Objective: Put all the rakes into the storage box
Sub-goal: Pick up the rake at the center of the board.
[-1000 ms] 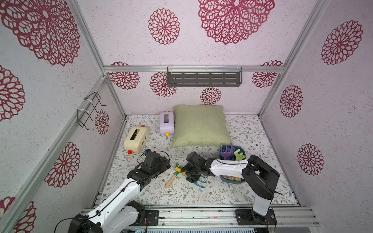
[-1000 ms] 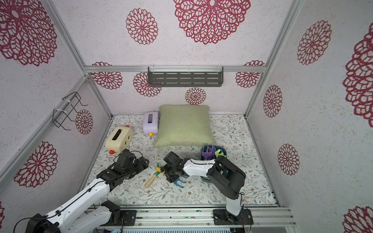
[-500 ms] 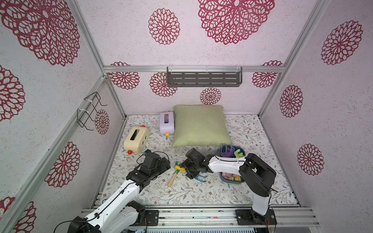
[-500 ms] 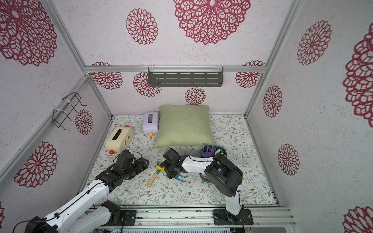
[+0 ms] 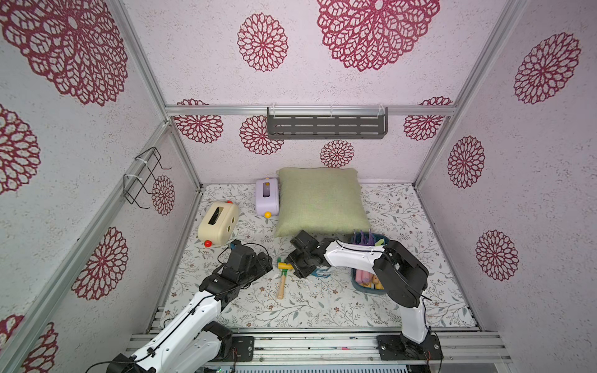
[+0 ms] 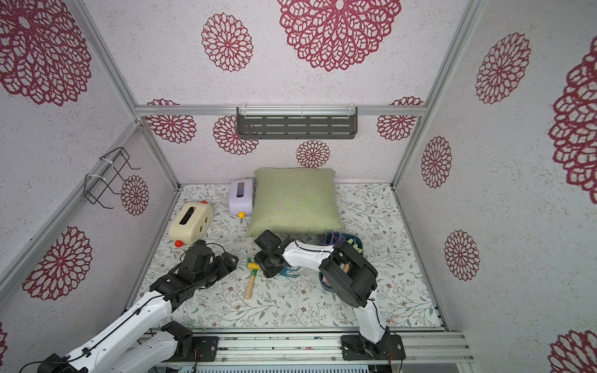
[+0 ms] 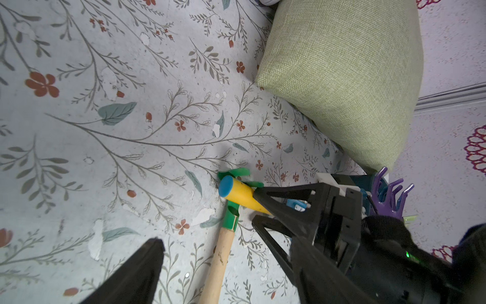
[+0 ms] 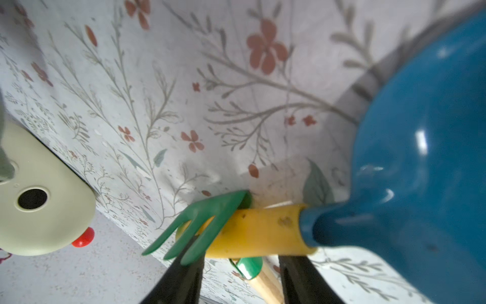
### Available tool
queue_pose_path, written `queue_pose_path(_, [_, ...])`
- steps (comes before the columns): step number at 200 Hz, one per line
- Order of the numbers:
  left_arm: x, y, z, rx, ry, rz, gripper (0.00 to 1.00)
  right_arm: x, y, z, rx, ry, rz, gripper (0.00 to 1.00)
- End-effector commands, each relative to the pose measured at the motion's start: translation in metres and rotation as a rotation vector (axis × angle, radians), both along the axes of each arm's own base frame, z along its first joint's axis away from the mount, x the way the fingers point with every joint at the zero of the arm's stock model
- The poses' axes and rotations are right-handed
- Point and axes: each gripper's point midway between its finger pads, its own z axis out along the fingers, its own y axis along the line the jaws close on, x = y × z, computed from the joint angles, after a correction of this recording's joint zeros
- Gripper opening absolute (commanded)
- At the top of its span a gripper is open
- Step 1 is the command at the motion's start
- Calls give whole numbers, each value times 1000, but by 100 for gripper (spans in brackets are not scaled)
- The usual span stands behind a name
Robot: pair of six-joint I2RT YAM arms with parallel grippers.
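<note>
Rake (image 7: pixel 223 252), green-tined, wooden-handled, lies crossed by a shovel (image 7: pixel 239 196); right hand (image 7: pixel 254 209), parted, straddles its neck; left hand (image 5: pixel 265 261) likewise parted.

White walls (image 5: pixel 323 80) w/ red rosettes (image 5: pixel 262 42); grey shelf (image 5: pixel 326 126) at rear; floral floor (image 5: pixel 403 210).

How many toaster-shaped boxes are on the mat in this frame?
2. The cream box sits toward the left; the lilac box stands farther back, beside the green pillow. The pillow could hide another.

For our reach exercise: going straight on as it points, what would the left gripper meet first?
Probably the rake near its green neck, where the shovel's yellow handle crosses it; depth is unclear.
</note>
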Motion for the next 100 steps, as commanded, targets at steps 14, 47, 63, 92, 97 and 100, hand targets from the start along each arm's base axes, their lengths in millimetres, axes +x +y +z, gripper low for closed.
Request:
queue_pose_path(14, [-6, 5, 0, 2, 8, 12, 83, -10, -57, -58, -267, 120, -46, 49])
queue_pose_path(47, [-7, 6, 1, 4, 5, 13, 83, 8, -68, -54, -304, 97, -91, 52])
queue_pose_path(63, [-7, 6, 2, 2, 6, 12, 83, 15, -71, -54, -326, 100, -102, 58])
queue_pose_path(92, [-7, 6, 1, 0, 9, 15, 83, 23, -72, -58, -385, 99, -104, 58])
queue_pose_path(97, [-6, 6, 1, 0, 7, 15, 83, 23, -71, -61, -393, 104, -102, 57])
queue_pose_path(100, [-6, 6, 2, 0, 7, 16, 83, 23, -71, -63, -396, 108, -99, 57])
